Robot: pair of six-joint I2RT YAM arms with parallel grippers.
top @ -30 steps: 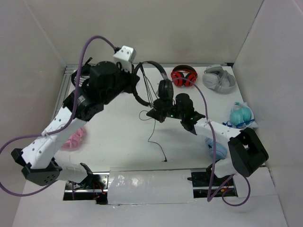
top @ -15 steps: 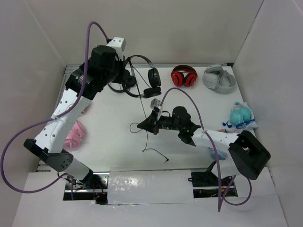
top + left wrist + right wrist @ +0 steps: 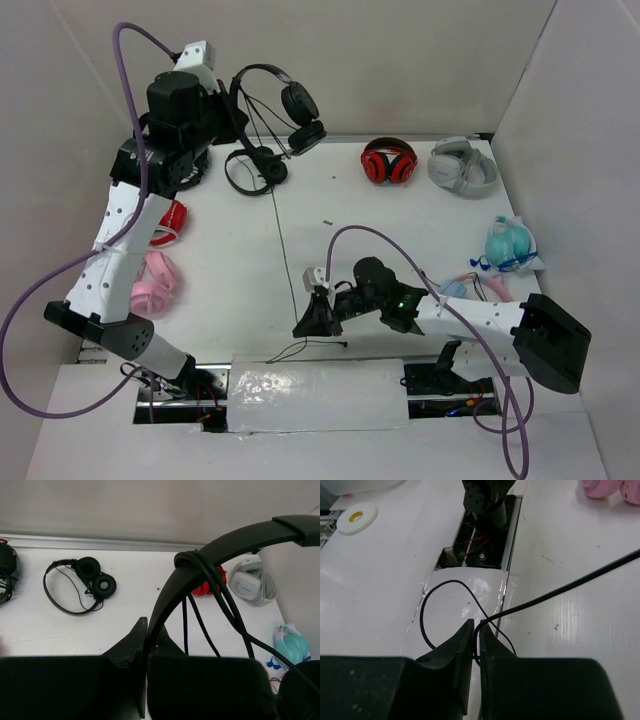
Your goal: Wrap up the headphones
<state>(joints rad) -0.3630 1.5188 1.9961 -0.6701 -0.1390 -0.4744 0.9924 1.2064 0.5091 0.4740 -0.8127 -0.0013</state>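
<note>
Pale walls enclose a white worktop [image 3: 230, 275], shown from above and from both wrists. High up, well left of and beyond the red headphones [image 3: 388, 162], the left gripper [image 3: 228, 98] has its fingers [image 3: 125, 650] closed tight on the thin headband of the black headphones [image 3: 298, 102], which hang clear of the worktop. The headband arches rightward from the fingers toward the red headphones, both ear cups at its right end. Several turns of cable [image 3: 276, 225] are wound over the headband. From there the cable runs nearly straight toward the near edge, passing left of the red headphones. The right gripper [image 3: 308, 320], well nearer than the red headphones and slightly left, has its fingers [image 3: 452, 655] pinched on the cable. The free end loops just past them. A second black pair [image 3: 250, 172] lies flat, left of the red headphones.
</note>
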